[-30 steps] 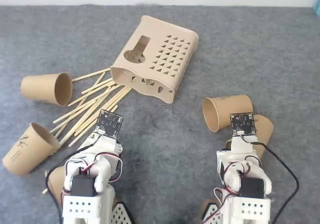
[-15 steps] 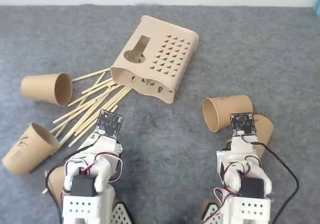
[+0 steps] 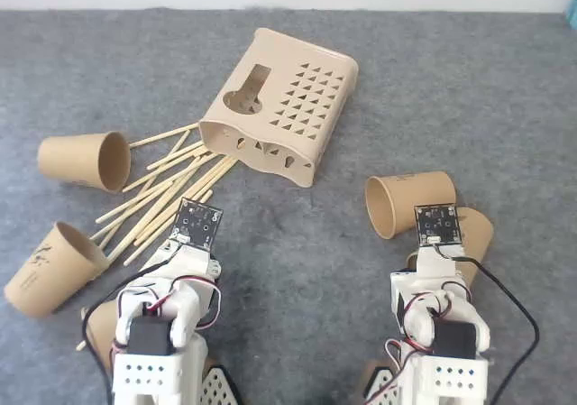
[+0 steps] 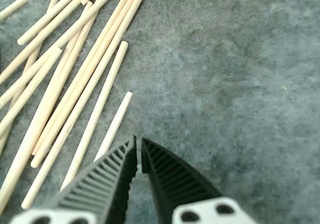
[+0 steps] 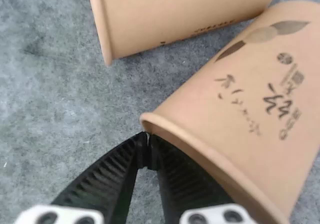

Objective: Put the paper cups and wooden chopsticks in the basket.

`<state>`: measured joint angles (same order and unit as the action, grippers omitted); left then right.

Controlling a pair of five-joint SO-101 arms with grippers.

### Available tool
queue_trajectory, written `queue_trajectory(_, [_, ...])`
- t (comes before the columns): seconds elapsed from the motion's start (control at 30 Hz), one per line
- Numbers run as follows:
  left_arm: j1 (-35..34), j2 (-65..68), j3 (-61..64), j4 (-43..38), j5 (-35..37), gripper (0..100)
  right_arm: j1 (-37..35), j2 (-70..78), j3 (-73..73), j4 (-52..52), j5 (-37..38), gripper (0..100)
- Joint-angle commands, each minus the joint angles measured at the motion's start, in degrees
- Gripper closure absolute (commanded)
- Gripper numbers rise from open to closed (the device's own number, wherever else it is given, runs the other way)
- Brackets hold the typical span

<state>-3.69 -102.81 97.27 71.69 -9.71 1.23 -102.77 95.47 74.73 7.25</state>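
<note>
A beige basket [image 3: 279, 107] lies on its side on the grey mat, its mouth towards several wooden chopsticks [image 3: 167, 193] spread beside it. Paper cups lie on their sides: one [image 3: 86, 160] at the left, one [image 3: 50, 270] at the lower left, one [image 3: 410, 202] at the right and one [image 3: 473, 234] beside the right arm. My left gripper [image 4: 138, 143] is shut and holds nothing, just short of the nearest chopsticks [image 4: 80, 84]. My right gripper [image 5: 148, 138] is shut, its tips against the rim of the printed cup [image 5: 250, 119], with the plain cup [image 5: 180, 14] beyond.
Both arms stand at the near edge of the mat, the left arm [image 3: 194, 229] and the right arm [image 3: 437, 229]. Part of another brown cup [image 3: 97, 328] shows beside the left arm's base. Bare mat [image 3: 306, 243] lies between the arms.
</note>
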Motion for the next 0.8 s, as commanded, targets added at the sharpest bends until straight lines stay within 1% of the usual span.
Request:
queue_trajectory(0.0, [-0.35, -0.79, -0.75, 0.35, -0.44, 99, 0.48, -1.10, 0.97, 0.31, -0.35, 99.2])
queue_trajectory(0.77, [0.09, -0.79, -0.75, 0.35, -0.26, 99, 0.31, -1.10, 0.97, -0.04, -0.70, 99.2])
